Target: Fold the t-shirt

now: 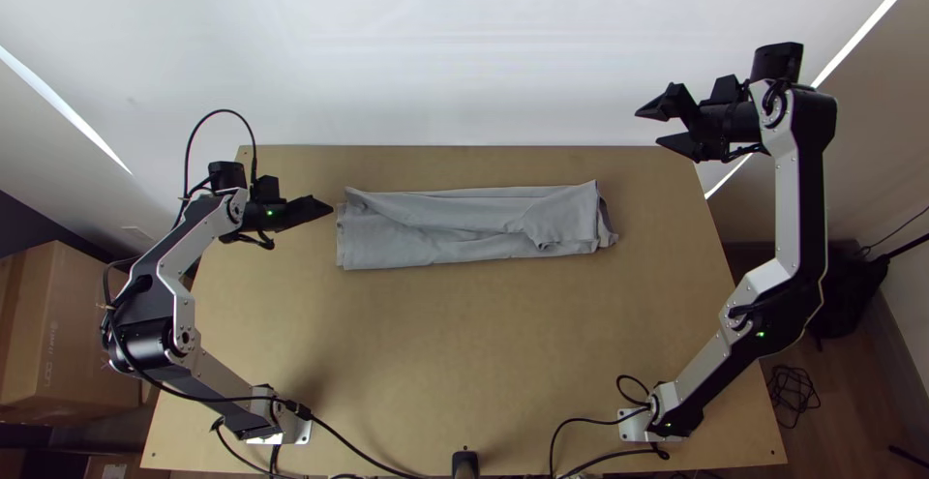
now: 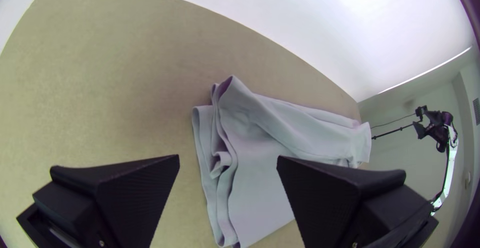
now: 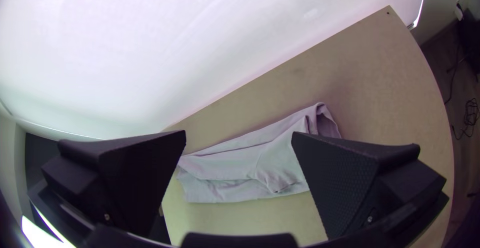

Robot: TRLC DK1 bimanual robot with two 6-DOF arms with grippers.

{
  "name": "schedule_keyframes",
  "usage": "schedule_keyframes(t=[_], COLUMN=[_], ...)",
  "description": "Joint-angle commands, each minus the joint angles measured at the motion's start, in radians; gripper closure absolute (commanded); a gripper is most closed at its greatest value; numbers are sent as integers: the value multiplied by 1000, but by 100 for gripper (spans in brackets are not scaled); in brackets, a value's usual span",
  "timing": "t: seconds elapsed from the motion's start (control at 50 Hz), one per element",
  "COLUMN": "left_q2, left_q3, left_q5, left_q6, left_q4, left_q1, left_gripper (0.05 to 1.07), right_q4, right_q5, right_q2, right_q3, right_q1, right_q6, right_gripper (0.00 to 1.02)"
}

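Observation:
A grey t-shirt lies folded into a long, wrinkled strip across the back half of the table. My left gripper is just off the strip's left end in the top view. In the left wrist view the same gripper is open, with layered edges of the shirt beyond its fingers. My right gripper stands open past the table's back right corner, away from the cloth. The right wrist view has this gripper wide apart, the shirt lying farther off below it.
The wooden table has bare surface in front of the cloth. A white wall rises behind its back edge. Black cables run along the near edge by the arm bases. Cardboard boxes stand on the left.

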Motion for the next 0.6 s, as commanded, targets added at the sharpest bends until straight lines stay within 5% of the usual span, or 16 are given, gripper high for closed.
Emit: schedule_keyframes(t=[0.0,0.58], left_q2=[48,152], left_q3=[-28,-44], left_q5=[15,-60], left_q6=[-30,-54], left_q4=[17,72], left_q1=[-3,-175], left_gripper=[11,11], right_q4=[0,-1], right_q5=[-21,-24], right_q2=[-43,-100], right_q3=[12,-8], right_q1=[0,-10], right_q6=[41,44], right_gripper=[3,3])
